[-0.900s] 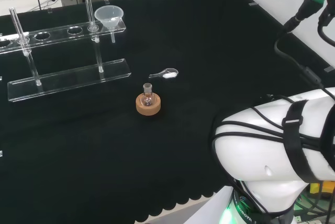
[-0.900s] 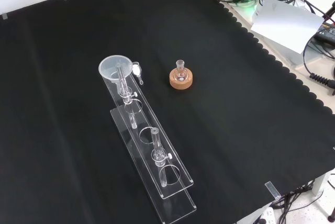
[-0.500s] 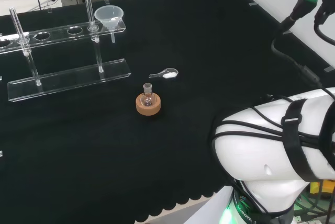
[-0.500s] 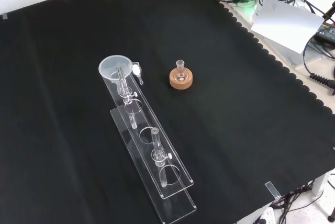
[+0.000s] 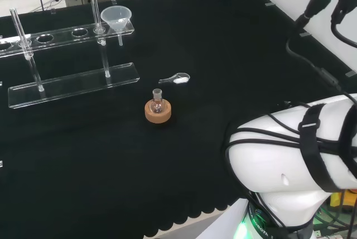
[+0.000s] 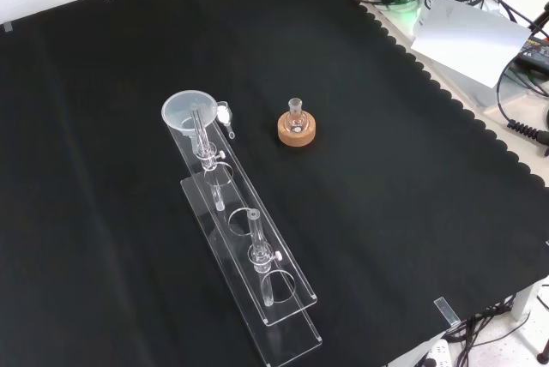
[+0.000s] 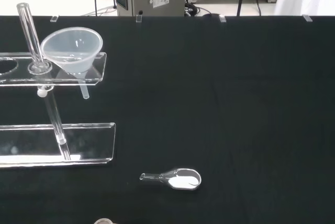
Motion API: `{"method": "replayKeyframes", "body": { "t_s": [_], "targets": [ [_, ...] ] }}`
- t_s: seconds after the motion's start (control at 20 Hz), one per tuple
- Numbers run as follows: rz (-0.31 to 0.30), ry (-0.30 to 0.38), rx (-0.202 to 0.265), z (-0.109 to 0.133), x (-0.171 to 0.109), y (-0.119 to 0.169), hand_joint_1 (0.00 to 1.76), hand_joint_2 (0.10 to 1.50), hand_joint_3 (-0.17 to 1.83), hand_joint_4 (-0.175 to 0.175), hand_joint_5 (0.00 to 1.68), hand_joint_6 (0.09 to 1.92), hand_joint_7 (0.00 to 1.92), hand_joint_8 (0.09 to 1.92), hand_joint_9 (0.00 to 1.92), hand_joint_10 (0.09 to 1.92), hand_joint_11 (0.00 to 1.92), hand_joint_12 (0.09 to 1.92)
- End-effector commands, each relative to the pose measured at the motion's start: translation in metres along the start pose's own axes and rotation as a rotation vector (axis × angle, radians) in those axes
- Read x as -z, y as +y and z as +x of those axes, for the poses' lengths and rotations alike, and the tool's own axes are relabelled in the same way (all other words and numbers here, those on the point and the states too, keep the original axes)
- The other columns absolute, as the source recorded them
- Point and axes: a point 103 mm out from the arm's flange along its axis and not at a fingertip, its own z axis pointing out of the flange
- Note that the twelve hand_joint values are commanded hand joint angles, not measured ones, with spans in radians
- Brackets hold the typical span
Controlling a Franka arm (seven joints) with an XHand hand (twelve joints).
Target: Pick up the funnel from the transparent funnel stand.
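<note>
The funnel (image 5: 116, 17) sits upright in the end hole of the transparent funnel stand (image 5: 72, 80), at about 10 o'clock from the cork-ringed flask (image 5: 158, 106) in the head view, spout hanging below the shelf. State of the fingers: cannot tell. Recommended approach: descend over the cone, close on its rim, lift straight up until the spout clears the hole, avoiding the upright rod (image 7: 29, 34) beside it and the powder scoop (image 7: 175, 178) on the tabletop (image 6: 395, 170).
</note>
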Motion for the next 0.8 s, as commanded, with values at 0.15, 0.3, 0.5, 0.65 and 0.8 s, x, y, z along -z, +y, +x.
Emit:
{"method": "replayKeyframes", "body": {
  "t_s": [0.15,0.3,0.5,0.65,0.8],
  "targets": [
    [0.031,-0.042,-0.023,0.003,-0.021,0.027,0.00,1.21,0.40,-0.005,0.24,0.09,0.00,0.40,0.14,0.62,0.03,1.36],
    [0.035,-0.087,-0.032,0.021,-0.033,0.045,0.00,1.21,0.40,-0.005,0.24,0.09,0.00,0.41,0.14,0.62,0.03,1.36],
    [0.065,-0.117,-0.010,0.041,-0.061,0.082,0.00,1.19,0.38,-0.007,0.23,0.09,0.00,0.41,0.15,0.62,0.03,1.37],
    [0.075,-0.131,0.010,0.049,-0.076,0.113,0.01,1.18,0.37,-0.008,0.22,0.09,0.01,0.42,0.15,0.62,0.03,1.37],
    [0.090,-0.137,0.025,0.056,-0.086,0.139,0.02,1.18,0.35,-0.010,0.21,0.09,0.02,0.43,0.16,0.63,0.02,1.38]
  ]
}}
